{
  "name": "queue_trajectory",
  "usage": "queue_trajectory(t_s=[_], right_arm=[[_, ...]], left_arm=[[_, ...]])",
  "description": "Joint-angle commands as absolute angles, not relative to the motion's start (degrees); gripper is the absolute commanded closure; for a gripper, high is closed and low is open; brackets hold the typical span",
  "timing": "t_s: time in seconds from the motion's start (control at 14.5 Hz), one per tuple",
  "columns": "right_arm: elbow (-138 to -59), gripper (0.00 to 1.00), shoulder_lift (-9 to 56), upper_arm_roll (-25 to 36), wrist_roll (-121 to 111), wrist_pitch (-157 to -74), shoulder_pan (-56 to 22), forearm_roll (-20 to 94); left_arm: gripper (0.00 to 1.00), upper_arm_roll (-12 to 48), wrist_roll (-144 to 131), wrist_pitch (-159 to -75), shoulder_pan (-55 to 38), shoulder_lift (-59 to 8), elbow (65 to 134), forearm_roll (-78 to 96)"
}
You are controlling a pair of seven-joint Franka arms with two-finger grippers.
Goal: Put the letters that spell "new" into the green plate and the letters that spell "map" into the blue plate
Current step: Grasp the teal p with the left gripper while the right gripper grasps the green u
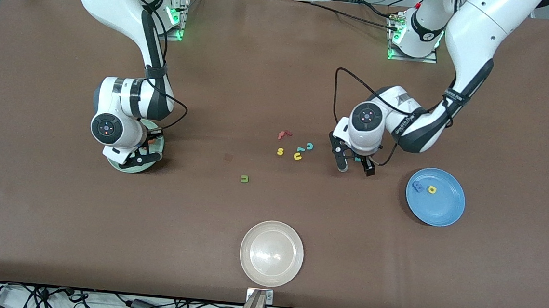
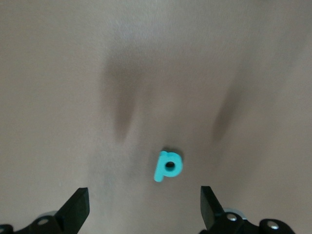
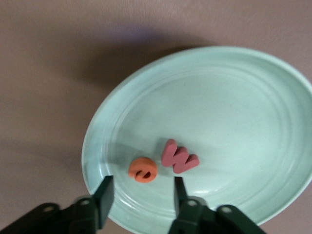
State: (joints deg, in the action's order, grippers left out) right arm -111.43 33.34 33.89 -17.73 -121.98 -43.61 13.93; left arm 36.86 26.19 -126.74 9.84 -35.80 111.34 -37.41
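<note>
Right gripper (image 3: 141, 195) spread over green plate (image 3: 234, 97), orange e (image 3: 143, 170) below it, released. Left gripper (image 2: 145, 207) wide, straddling teal p (image 2: 168, 165) for pickup.

Even overhead light falls on the brown table (image 1: 280, 77), with a bright glare patch on the beige plate (image 1: 291, 266) and soft shadows pooled under both arms. In the left wrist view the teal p (image 2: 168, 165) sits slightly soft beneath two smeared shadow streaks. The green plate (image 3: 234, 97) shows slightly blurred, a dark shadow hugging its rim.
</note>
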Motion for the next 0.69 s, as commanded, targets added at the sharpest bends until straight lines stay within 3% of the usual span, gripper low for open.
queue_trajectory(t_s=[0.0,0.21,0.28,0.35,0.48,0.62], right_arm=[[-106.6,0.0,32.3,33.0,-17.2,-121.3,-43.9,14.9],[-95.6,0.0,36.5,29.5,-17.3,-122.1,-44.6,16.8],[-91.2,0.01,38.9,28.2,-17.3,-122.0,-44.6,18.9],[-88.1,0.12,40.7,27.7,-17.2,-122.0,-44.6,22.5],[-85.6,0.19,43.1,27.6,-16.4,-122.1,-44.7,32.2],[-85.2,0.26,44.8,27.6,-10.5,-124.2,-46.0,33.8]], left_arm=[[0.06,37.4,31.7,-130.5,12.7,-36.9,113.8,-38.9],[0.32,37.7,31.7,-130.6,12.4,-36.6,114.8,-38.9],[0.33,37.7,31.7,-130.7,12.3,-36.7,114.8,-38.9],[0.34,37.8,31.6,-130.7,12.2,-36.7,114.8,-39.0],[0.34,37.8,31.6,-130.8,11.9,-36.8,114.8,-39.0],[0.38,37.7,31.2,-130.9,11.1,-36.9,114.8,-39.0]])
